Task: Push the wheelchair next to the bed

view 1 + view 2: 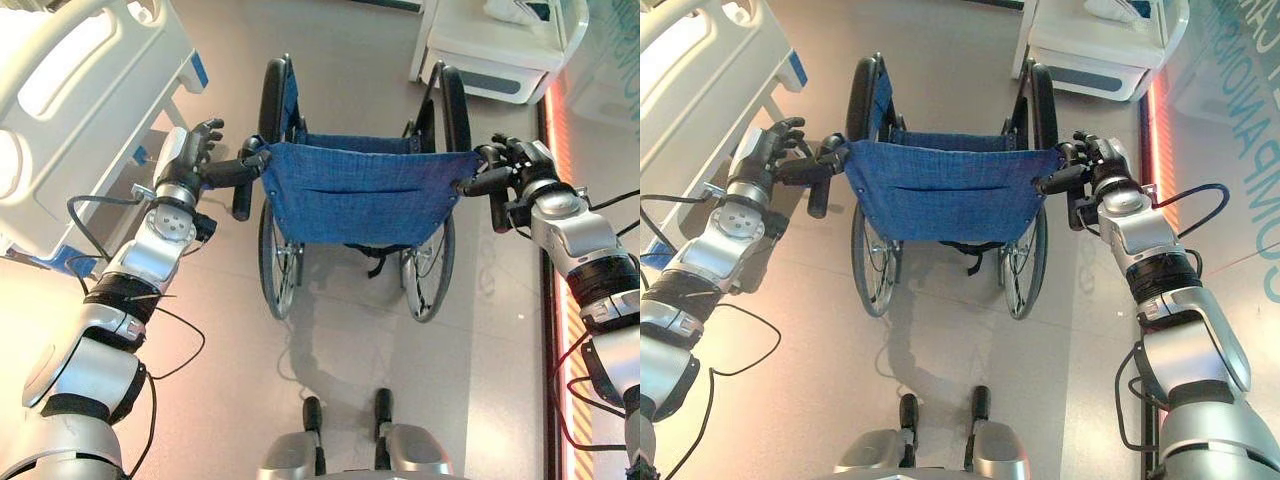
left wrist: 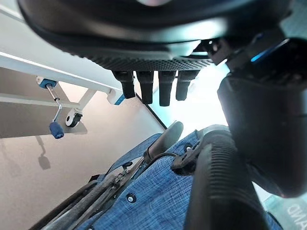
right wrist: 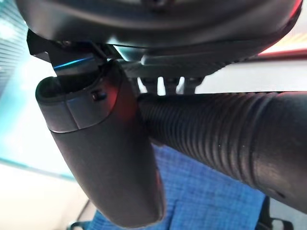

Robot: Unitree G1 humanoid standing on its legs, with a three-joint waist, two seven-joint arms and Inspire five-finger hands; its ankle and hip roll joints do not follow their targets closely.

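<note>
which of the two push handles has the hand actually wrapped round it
Neither: at the right push handle, the right hand is still open, not curled round it. At the left push handle, the left hand has its fingers straight, not closed.

Both arms reach forward; the left hand (image 1: pixel 190 150) at mid-left has relaxed fingers, the right hand (image 1: pixel 515 165) at mid-right is open.

wheelchair (image 1: pixel 362 190): blue fabric backrest, black push handles & tyres, spoked wheels, upright on floor, back twd robot. bed (image 1: pixel 70 110): white w/ blue trim, just left of chair, apart.
</note>
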